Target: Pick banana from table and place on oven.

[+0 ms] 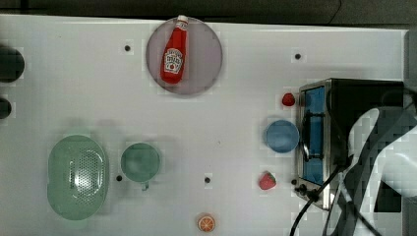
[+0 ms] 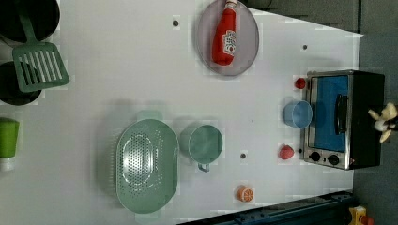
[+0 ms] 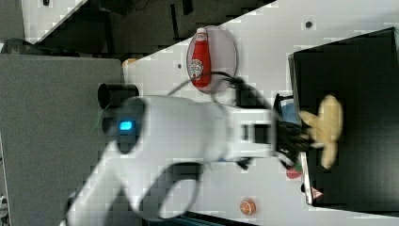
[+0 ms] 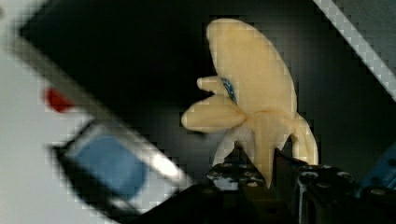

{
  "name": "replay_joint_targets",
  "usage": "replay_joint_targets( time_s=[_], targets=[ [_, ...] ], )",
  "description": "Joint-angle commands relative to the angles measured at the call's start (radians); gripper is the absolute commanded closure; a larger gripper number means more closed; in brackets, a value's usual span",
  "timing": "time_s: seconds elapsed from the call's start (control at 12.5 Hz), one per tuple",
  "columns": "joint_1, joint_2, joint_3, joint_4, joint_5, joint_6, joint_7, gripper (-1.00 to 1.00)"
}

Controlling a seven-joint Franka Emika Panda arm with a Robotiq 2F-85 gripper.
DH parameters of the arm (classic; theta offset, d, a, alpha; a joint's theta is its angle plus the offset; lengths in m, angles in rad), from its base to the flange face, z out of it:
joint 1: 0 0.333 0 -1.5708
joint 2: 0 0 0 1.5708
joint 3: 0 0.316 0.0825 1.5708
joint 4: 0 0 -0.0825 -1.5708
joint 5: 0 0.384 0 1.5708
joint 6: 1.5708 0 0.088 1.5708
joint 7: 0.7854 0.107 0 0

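Pinching banana [image 4: 254,88] by its lobe, fingers [image 4: 292,175] (dark) above oven [image 3: 348,70] top

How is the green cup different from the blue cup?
The green cup is wider and has a handle; the blue cup is smaller, and I see no handle. The green cup stands beside the colander; the blue cup sits in front of the oven door. Both are round, open-topped and on the table.

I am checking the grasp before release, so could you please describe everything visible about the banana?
The banana is a pale cream-yellow toy with a matte, plastic-looking surface, one broad body and several splayed peel-like lobes. The gripper is shut on its lower lobe. In the right view it sits over the oven, above its black top; it does not touch the top.
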Motion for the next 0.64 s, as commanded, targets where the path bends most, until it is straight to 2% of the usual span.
replay_joint_targets(
  time_s=[0.08,0.16,0.64],
  targets=[
    [0.020,-0.012,-0.008,0.042,0.022,0.057,-0.195,0.58],
    [0.016,0.002,-0.010,0.037,0.038,0.057,-0.196,0.49],
    [0.009,0.003,-0.010,0.039,0.054,0.072,-0.196,-0.84]
  ],
)
